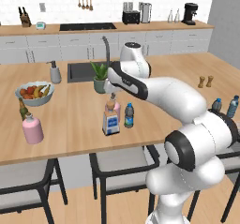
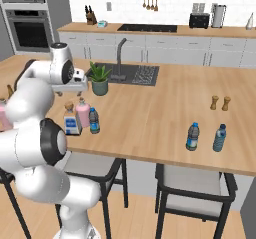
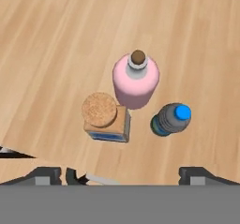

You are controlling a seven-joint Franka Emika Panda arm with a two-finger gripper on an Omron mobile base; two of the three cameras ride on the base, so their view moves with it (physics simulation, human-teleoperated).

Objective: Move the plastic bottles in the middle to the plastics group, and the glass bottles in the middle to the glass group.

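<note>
Looking through the left base view, I see the gripper [image 1: 112, 95] hanging just above the square bottle [image 1: 111, 120], with the round pink bottle [image 1: 116, 109] behind it and the small water bottle [image 1: 129, 115] beside them on the wooden counter [image 1: 70, 124]. At far left stands the stout pink bottle [image 1: 33, 129] with the dark bottle [image 1: 23, 109]; two water bottles [image 1: 233, 106] stand far right.

From the right base view, I find the three middle bottles near the counter's front edge, the water-bottle pair [image 2: 193, 136] well apart to the right.

Through the hand view, I see the finger tips [image 3: 47, 175] spread wide apart, holding nothing, above the tan stopper [image 3: 99, 109].
</note>
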